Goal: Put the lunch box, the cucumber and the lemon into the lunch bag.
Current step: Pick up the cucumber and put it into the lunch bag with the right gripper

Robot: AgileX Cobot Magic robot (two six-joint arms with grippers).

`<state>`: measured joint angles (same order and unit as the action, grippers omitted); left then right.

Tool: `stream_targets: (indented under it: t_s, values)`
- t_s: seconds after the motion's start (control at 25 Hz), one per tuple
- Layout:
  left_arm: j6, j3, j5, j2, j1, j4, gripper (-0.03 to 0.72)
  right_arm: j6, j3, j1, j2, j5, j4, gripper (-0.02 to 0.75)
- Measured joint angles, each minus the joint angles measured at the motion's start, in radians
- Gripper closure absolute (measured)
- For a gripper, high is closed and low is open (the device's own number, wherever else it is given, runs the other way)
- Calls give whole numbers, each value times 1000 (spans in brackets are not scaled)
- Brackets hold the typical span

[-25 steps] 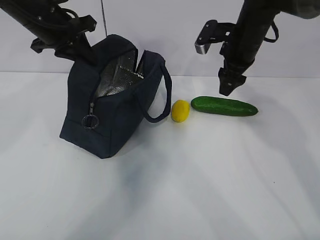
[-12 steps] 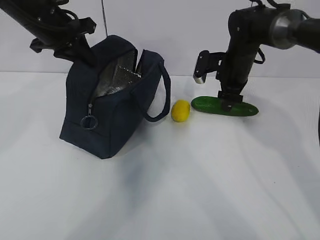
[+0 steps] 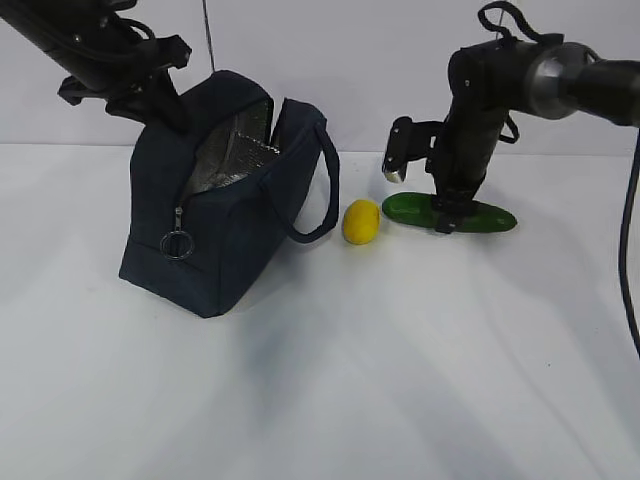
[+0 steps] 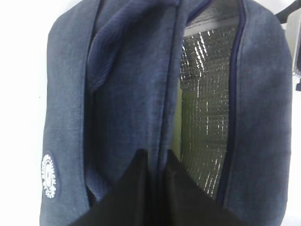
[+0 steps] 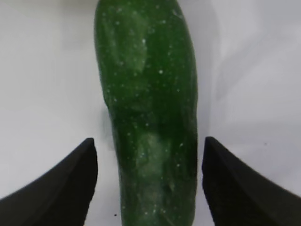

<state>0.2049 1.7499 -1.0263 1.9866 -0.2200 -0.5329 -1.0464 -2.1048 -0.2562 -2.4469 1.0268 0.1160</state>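
A plain white tabletop [image 3: 320, 380] runs back to a pale wall, lit evenly. At left of the exterior view stands the lunch bag [image 3: 225, 200], its zipper open so the silver foil lining shows. The left gripper [image 4: 155, 188], at the upper left of the exterior view, is pinched tight on the bag's rim fabric, holding the mouth apart. A pale green edge shows down inside against the foil in the left wrist view; it may be the lunch box, but I cannot tell for sure. The lemon [image 3: 361, 221] sits on the table just right of the bag's handle. Further right lies the cucumber [image 3: 490, 216], flat on the table. The right gripper [image 5: 149, 181] is down over it with its jaws spread, one finger either side of the cucumber and a gap on both sides, so nothing is gripped yet. The cucumber looks stiff, glossy and likely slippery. A hold across its middle, where the fingers now straddle it, should keep it balanced and stop it swinging.
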Motion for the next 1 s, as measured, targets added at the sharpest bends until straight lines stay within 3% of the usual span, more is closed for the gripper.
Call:
stream_targets:
  t_s: [0.32,0.56,0.8,1.0]
  values:
    - [0,0,2,0,0,1,667,0,0,0,-13,-1,0,204]
    - [0,0,3,0,0,1,667,0,0,0,-13,-1,-6,337]
    - [0,0,3,0,0,1,667,11,-13,0,-13,30,-9,381]
    - [0,0,21,0,0,-5,667,201,-105,0,-13,133,-20,382]
